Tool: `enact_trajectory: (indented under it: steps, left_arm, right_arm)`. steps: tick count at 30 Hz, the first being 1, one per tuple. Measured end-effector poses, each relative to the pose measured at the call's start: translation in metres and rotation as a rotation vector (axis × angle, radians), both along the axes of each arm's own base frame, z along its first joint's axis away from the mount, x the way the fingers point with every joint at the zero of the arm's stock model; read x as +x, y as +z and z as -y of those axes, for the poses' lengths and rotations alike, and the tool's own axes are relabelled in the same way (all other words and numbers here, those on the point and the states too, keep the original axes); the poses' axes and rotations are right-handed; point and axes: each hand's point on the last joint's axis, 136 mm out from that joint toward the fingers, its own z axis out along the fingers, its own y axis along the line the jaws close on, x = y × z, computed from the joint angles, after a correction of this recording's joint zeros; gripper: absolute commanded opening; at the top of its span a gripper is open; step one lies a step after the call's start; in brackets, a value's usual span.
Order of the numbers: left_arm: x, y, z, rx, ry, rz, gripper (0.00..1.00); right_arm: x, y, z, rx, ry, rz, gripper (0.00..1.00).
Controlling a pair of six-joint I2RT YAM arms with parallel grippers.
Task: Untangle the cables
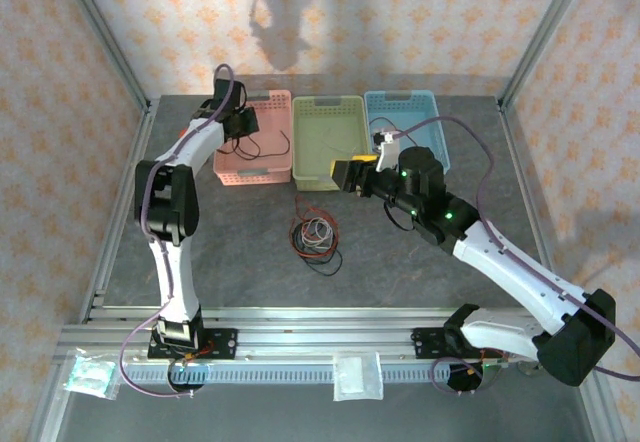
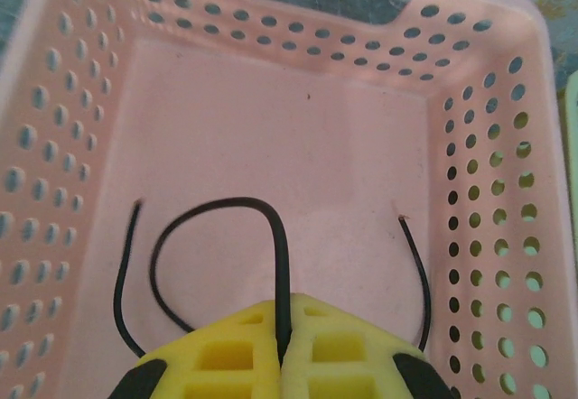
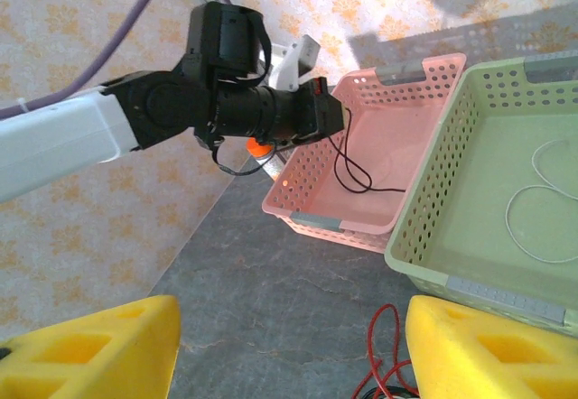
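Pinching thin black cable in clenched left gripper, straight above floor of pink perforated plastic basket; spread, empty right gripper nearer loose tangle of cables.

Three baskets, two arms, one cable tangle, one separated black cable, one white cable.

This is a lab robot test cell. A white-and-black jointed left arm and a matching right arm are bolted to a ridged aluminium rail. Beyond the rail lies a grey mottled tabletop. It is enclosed by slanting aluminium frame posts and beige floral wallpaper panels. Farthest from the rail stand a pink perforated plastic basket, a green one and a blue one.
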Motion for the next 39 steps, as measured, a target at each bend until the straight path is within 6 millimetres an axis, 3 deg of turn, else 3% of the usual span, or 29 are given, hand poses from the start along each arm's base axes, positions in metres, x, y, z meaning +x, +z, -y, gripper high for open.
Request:
enact_trajectory:
  steps: [5,10,12,14,17,20,22,25,28,32,36,39]
  left_arm:
    - [0.000,-0.013,-0.001,-0.015,0.019,-0.025,0.37]
    - [0.001,-0.011,-0.003,-0.018,0.028,-0.020,0.64]
    - [0.001,-0.007,-0.003,-0.018,0.029,-0.014,0.81]
    - [-0.001,0.003,-0.003,-0.021,0.030,0.003,0.88]
    - [-0.004,0.031,-0.003,-0.027,0.030,0.051,0.89]
    - [-0.011,0.065,-0.003,-0.029,0.027,0.115,0.92]
    - [-0.023,0.085,-0.004,-0.031,0.025,0.150,0.99]
    - [-0.041,0.113,-0.006,-0.018,0.049,0.200,0.99]
    - [-0.060,0.132,-0.003,0.013,0.081,0.236,0.99]
    - [-0.090,0.130,0.021,0.039,0.076,0.232,0.99]
    - [-0.131,0.101,0.043,0.019,0.057,0.172,0.99]
    - [-0.155,0.080,0.042,-0.008,0.070,0.108,0.99]
  right_arm:
    - [0.000,-0.009,0.001,-0.005,-0.015,-0.017,0.67]
    - [0.001,-0.016,0.002,-0.014,-0.025,-0.029,0.67]
    - [0.002,-0.017,0.003,-0.017,-0.034,-0.028,0.66]
    - [0.005,-0.019,0.004,-0.026,-0.051,-0.029,0.67]
    - [0.011,-0.027,0.006,-0.051,-0.083,-0.037,0.67]
    - [0.016,-0.038,0.008,-0.080,-0.120,-0.054,0.73]
    - [0.019,-0.046,0.014,-0.092,-0.163,-0.067,0.81]
    - [0.024,-0.059,0.024,-0.108,-0.237,-0.092,1.00]
    - [0.029,-0.073,0.030,-0.124,-0.293,-0.130,1.00]
    - [0.030,-0.107,0.029,-0.165,-0.321,-0.202,1.00]
    - [0.012,-0.151,0.028,-0.240,-0.275,-0.248,1.00]
    - [0.004,-0.178,0.022,-0.315,-0.217,-0.271,0.98]
